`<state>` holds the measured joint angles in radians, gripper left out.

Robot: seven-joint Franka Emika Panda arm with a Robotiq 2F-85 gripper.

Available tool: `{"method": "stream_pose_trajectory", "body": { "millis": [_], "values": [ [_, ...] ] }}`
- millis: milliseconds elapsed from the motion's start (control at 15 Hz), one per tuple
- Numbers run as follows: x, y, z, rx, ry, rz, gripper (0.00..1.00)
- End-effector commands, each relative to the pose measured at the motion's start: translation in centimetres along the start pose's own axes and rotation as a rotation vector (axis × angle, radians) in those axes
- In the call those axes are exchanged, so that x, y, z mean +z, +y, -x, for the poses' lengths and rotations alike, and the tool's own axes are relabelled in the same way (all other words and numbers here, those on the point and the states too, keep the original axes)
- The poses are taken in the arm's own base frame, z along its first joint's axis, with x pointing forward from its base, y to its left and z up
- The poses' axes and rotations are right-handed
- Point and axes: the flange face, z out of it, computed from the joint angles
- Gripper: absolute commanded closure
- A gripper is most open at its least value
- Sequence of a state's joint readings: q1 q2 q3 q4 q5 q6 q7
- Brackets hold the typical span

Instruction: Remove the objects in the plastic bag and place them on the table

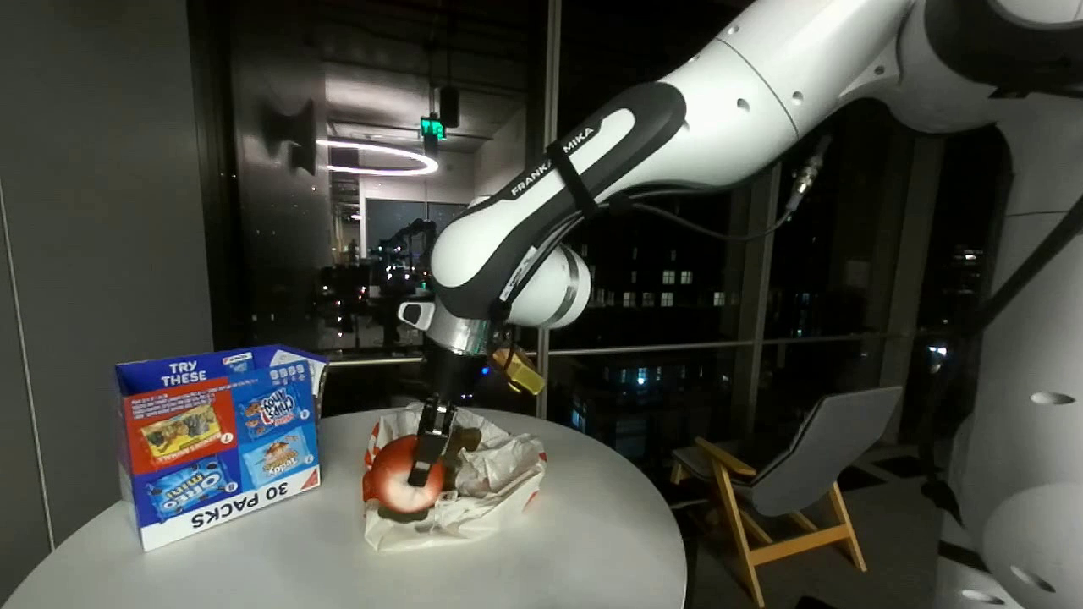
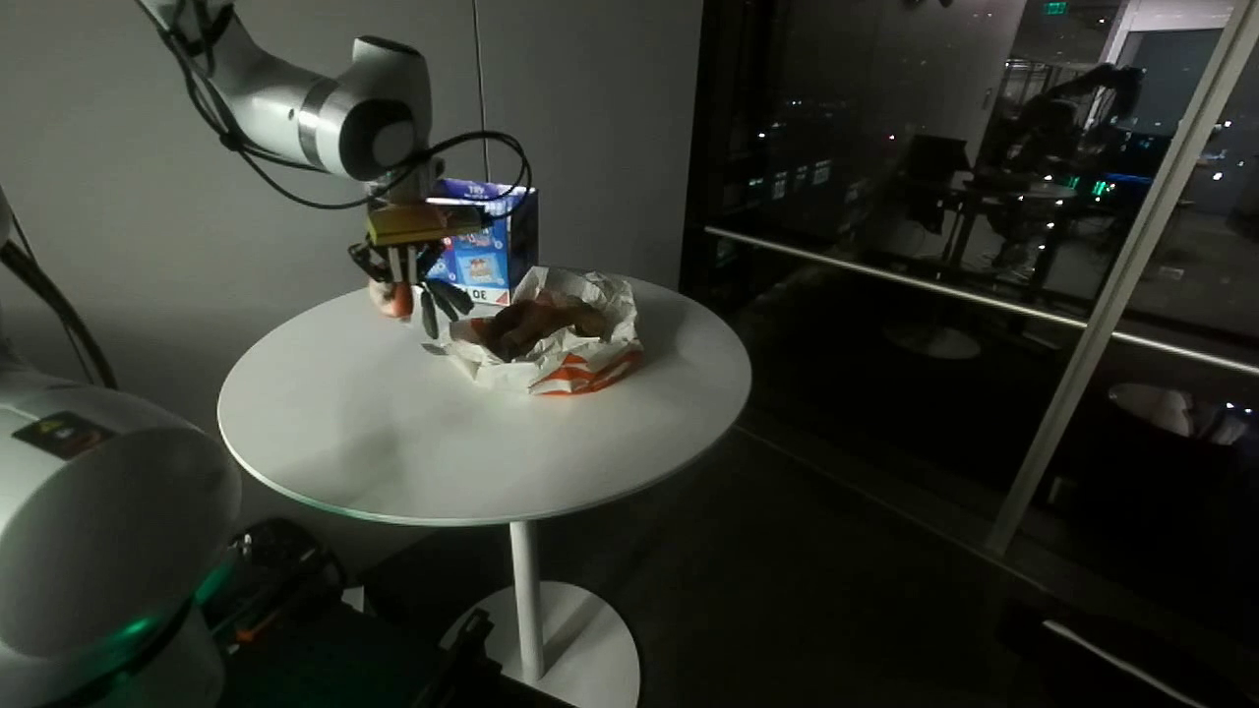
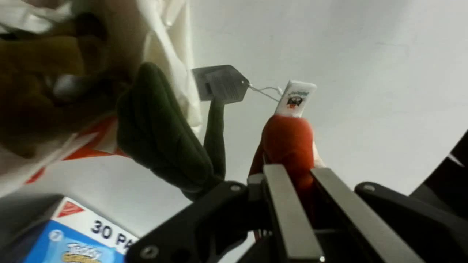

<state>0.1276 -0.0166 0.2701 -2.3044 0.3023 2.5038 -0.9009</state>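
Observation:
My gripper (image 3: pixel 292 170) is shut on a red and cream plush (image 3: pixel 289 135) with a white label and a grey paper tag. Dark green soft parts (image 3: pixel 164 135) hang beside it and seem to belong to it. In both exterior views the gripper (image 1: pixel 427 461) (image 2: pixel 408 275) points down with the plush (image 1: pixel 393 482) (image 2: pixel 390 299) at its fingertips. The plush is beside the crumpled white and orange bag (image 2: pixel 590 372); whether it touches the table (image 2: pixel 443 452) I cannot tell. A brown soft thing (image 2: pixel 536 320) lies in the open bag, partly hidden by its walls.
A blue snack box (image 1: pixel 228 448) stands on the round white table, behind the gripper in an exterior view (image 2: pixel 487 246). Its corner shows at the lower left of the wrist view (image 3: pixel 80 241). A grey chair (image 1: pixel 787 465) stands beyond the table edge.

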Motion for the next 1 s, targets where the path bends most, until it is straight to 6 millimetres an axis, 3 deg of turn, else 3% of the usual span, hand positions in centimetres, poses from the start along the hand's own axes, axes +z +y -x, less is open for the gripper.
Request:
{"method": "stream_pose_trajectory", "body": {
  "millis": [0,267,333,467,600,933],
  "values": [
    [2.4,-4.3,0.2,-0.161,0.055,-0.065,0.89],
    [6.2,-6.7,1.0,-0.257,0.043,-0.124,0.88],
    [6.8,-7.0,1.3,-0.269,0.032,-0.132,0.62],
    [7.6,-7.1,1.9,-0.28,0.01,-0.153,0.55],
    [7.9,-6.9,2.1,-0.271,-0.011,-0.17,0.39],
    [5.6,-5.1,0.9,-0.305,-0.036,-0.048,0.02]
  ]
}}
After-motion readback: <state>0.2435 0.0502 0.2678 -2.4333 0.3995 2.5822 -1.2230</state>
